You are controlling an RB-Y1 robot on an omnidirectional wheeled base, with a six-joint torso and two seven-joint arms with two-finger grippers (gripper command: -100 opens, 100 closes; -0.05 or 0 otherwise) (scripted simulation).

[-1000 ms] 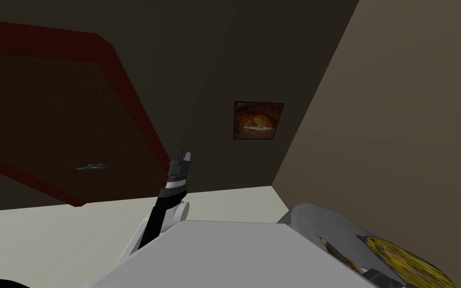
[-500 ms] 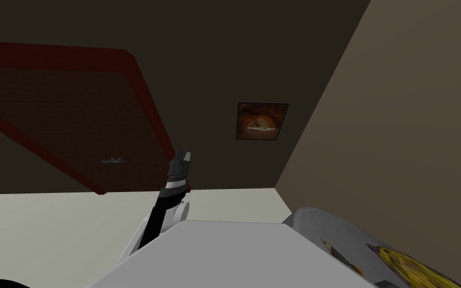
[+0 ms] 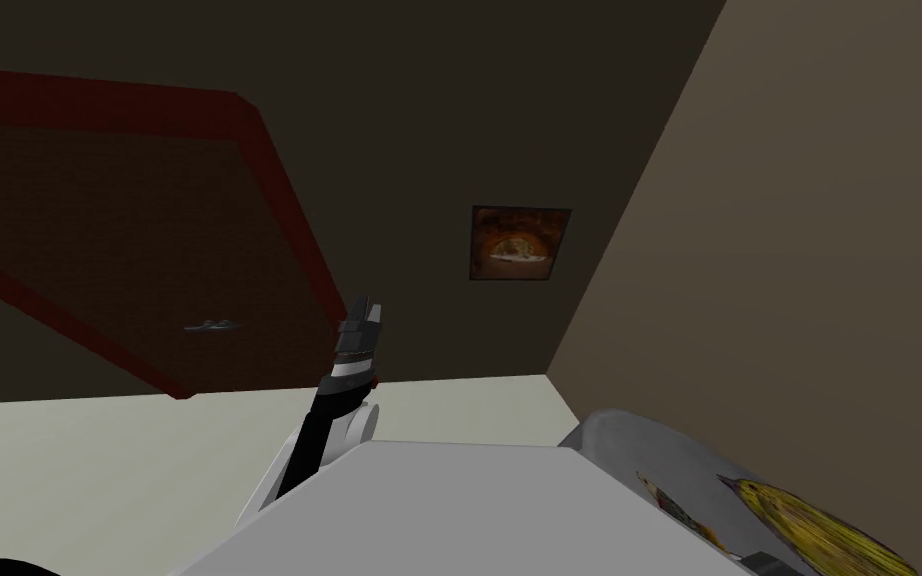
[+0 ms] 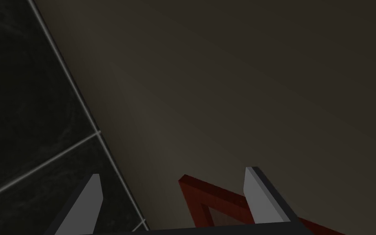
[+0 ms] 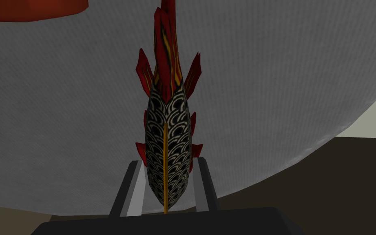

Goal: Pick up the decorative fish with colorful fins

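Clamping the fish (image 5: 167, 138) by its flanks over the grey surface (image 5: 264, 102) at roughly my 2 o'clock, the right hand (image 5: 169, 163) seems to have the grasp done, leaving only the lift; the left hand (image 3: 361, 318) hangs at 11 o'clock, fingers (image 4: 256, 196) apart.

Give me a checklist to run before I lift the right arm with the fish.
1. Right gripper around the fish: ok, its fingers press both sides of the body.
2. Grasp centred: ok, the body sits midway between the fingers, tail pointing away from the gripper.
3. Fish off the grey round surface: cannot tell.
4. Red object clear of the fish: ok, it lies apart, off to one side of the tail.
5. Left gripper out of the way: ok, open, empty, held up towards the wall.
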